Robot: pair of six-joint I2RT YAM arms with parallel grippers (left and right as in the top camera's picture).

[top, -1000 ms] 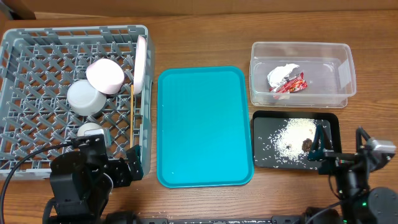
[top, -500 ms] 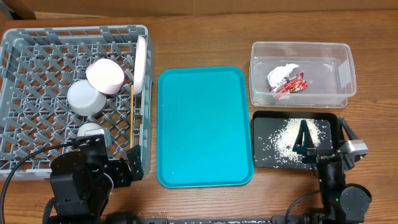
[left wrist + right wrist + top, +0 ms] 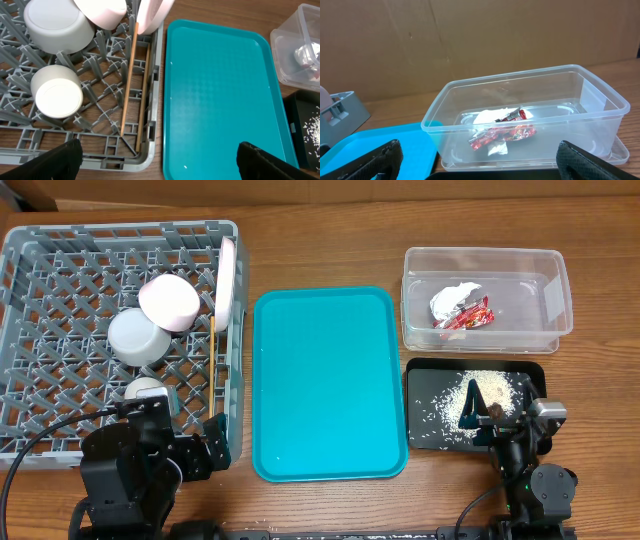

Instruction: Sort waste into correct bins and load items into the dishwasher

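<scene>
**Left hand** point(image 3: 157, 152): your fingers sit at the two lower corners of the left wrist view. They are spread wide with nothing between them, so the hand is released. On the overhead view it hangs over the lower right corner of the grey dish rack point(image 3: 30, 270), at the lower left of the frame.

**Right hand** point(image 3: 477, 150): the fingers are likewise far apart at the lower corners of its own wrist view, so it is released and empty. The overhead view puts it above the black tray point(image 3: 425, 435), at the lower right of the frame. Cannot tell whether it touches the tray.

**Rack contents** (upper left, overhead):
- The white plate point(image 3: 228, 280) stands on edge against the rack's right wall.
- The pinkish dish point(image 3: 168, 302) is tilted, just left of the plate.
- The white bowl point(image 3: 137, 337) is down-left of the dish, touching it or nearly so.
- The small cup point(image 3: 146, 389) is below the bowl.
- The chopsticks point(image 3: 132, 80) lie along the right wall, running top to bottom in the frame.

**Bins** (right side, overhead):
- The clear tub point(image 3: 555, 290) is at the upper right, with the crumpled red-and-silver wrapper point(image 3: 460, 310) inside, in its left half.
- The black tray lies directly below the tub.
- Rice grains point(image 3: 455, 408) are scattered on the tray, densest mid-tray.
- A small brown scrap point(image 3: 494, 412) lies among them, just beside your right hand.

**Other**: the teal tray point(image 3: 328, 380) lies mid-frame on the wooden bench point(image 3: 320, 240), between the rack and the two bins.
</scene>
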